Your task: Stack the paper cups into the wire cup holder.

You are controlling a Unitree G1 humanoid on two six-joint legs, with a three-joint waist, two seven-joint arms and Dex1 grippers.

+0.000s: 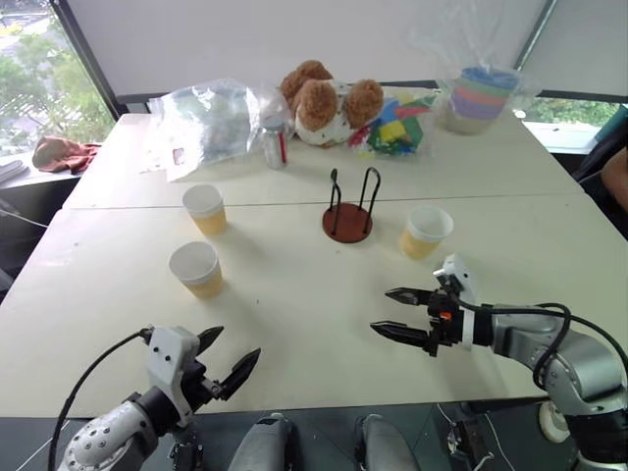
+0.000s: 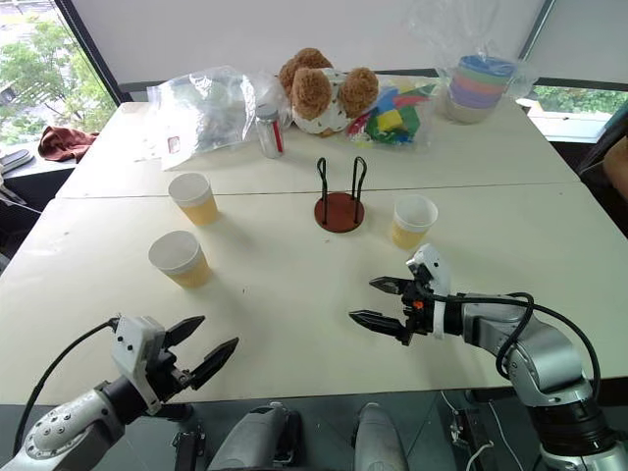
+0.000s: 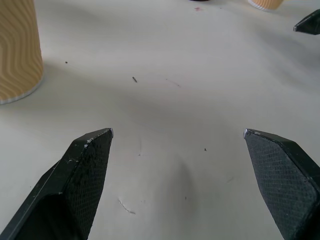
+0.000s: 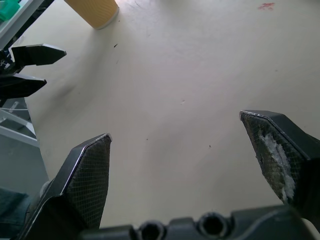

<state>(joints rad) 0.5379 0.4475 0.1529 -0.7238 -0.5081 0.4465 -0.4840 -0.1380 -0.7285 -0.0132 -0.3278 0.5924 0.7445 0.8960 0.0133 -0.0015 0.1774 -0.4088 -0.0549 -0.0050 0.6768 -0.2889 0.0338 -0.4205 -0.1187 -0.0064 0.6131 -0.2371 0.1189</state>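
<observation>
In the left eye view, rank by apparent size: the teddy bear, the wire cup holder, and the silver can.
1. Teddy bear, clearly largest.
2. Wire cup holder.
3. Silver can, smallest, though it stands farther back, which shrinks it; its true size against the holder is unsure.

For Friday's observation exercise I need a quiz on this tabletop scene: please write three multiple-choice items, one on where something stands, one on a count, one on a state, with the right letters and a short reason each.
1. Where does the wire cup holder stand?
A. between the cups on the table
B. on the floor
C. on top of the teddy bear

2. How many paper cups stand loose on the table?
A. one
B. three
C. five

3. How is the right gripper?
A. shut on a cup
B. shut on the holder
C. open and empty

Answers:
1 A: two cups stand on its left, one on its right.
2 B: three yellow-tan cups are visible.
3 C: its fingers are spread above the bare table.
</observation>
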